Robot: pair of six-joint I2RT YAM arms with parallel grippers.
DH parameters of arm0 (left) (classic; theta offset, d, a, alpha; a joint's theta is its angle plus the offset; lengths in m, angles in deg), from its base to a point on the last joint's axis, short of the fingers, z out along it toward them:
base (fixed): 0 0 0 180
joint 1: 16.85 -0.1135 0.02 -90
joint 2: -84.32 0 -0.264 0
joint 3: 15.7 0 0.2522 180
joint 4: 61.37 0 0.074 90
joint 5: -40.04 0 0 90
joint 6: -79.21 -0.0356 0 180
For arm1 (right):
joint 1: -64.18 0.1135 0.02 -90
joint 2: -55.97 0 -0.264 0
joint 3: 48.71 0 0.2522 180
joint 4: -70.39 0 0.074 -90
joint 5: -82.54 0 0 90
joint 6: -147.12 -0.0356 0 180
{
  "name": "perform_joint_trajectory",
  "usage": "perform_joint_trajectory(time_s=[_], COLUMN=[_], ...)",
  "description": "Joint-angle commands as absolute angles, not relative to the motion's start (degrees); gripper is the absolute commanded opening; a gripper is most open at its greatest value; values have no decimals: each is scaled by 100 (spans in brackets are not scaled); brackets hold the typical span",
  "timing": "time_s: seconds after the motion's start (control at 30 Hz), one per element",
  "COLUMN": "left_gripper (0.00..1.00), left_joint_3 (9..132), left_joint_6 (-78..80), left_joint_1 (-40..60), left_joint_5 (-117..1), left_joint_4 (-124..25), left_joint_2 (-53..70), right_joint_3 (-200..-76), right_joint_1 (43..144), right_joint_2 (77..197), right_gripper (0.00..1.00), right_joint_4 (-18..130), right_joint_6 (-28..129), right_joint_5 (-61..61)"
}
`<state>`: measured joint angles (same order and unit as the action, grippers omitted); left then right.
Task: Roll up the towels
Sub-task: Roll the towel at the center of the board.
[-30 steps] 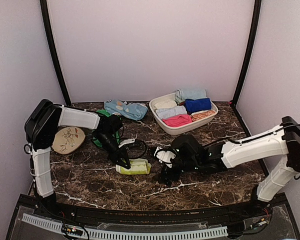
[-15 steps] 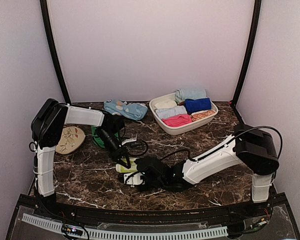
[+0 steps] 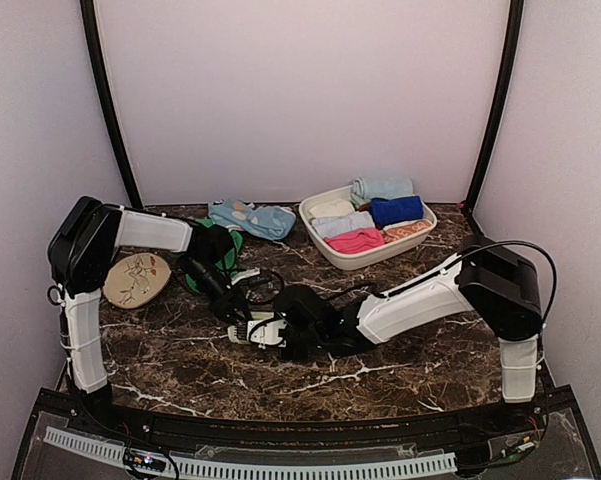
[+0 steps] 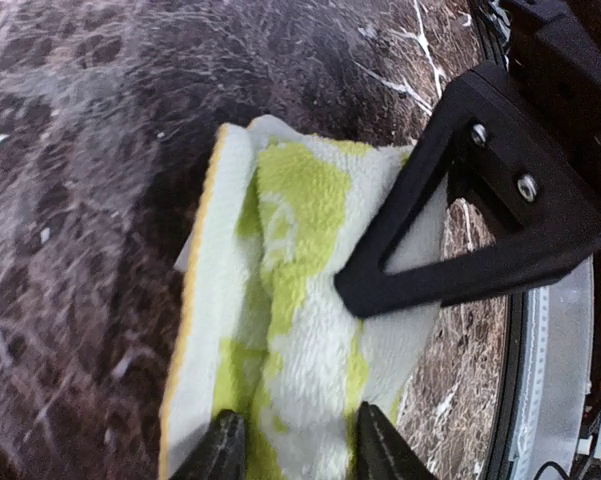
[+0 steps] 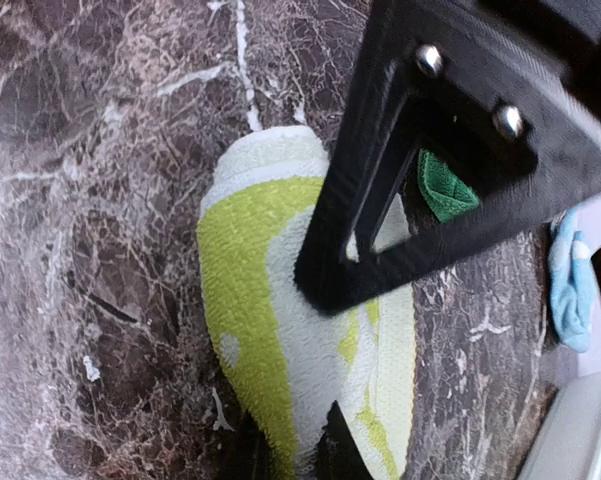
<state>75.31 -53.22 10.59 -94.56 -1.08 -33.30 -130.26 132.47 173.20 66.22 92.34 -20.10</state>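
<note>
We find the right gripper [image 5: 292,445] with its fingers drawn close together, pinching one end of the lime towel [image 5: 245,290]. The left gripper [image 4: 298,448] has its fingers apart, astride the opposite end, and the cloth between them looks uncompressed. Each wrist view shows the other arm's finger lying across the bundle, so the two grippers face one another along it. The lime towel lies on the surface [image 3: 410,350], near and left of centre. It is gathered into a loose bundle whose long axis runs left to right between the grippers. Only the right gripper shows a firm hold, so we judge the coming move falls to it, working along that axis. A green towel [image 5: 442,190] lies beyond, toward the far left.
</note>
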Motion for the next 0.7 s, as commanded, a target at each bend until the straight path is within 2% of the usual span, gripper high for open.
perform_joint_trajectory(time_s=[0.0,0.27,0.43,0.67], left_gripper=[43,43,41,41], left_joint_3=[6908,5791,4838,4705], left_joint_6=[-5368,-5969,-6471,-6603], left_joint_1=[453,208,160,719], left_joint_5=[-8822,-8934,-8764,-8344], left_joint_4=[-821,-1390,-1927,-2235], left_joint_2=[-2344,-708,-124,275], right_joint_3=[-13244,-14240,-15240,-16129], right_joint_1=[12956,12443,12074,11622], right_joint_2=[17224,17802,18441,19281], right_gripper=[0,0,0,0], right_joint_4=[5496,3907,2822,1995], right_joint_6=[8357,7400,6730,5837], right_joint_5=[-922,598,1479,2940])
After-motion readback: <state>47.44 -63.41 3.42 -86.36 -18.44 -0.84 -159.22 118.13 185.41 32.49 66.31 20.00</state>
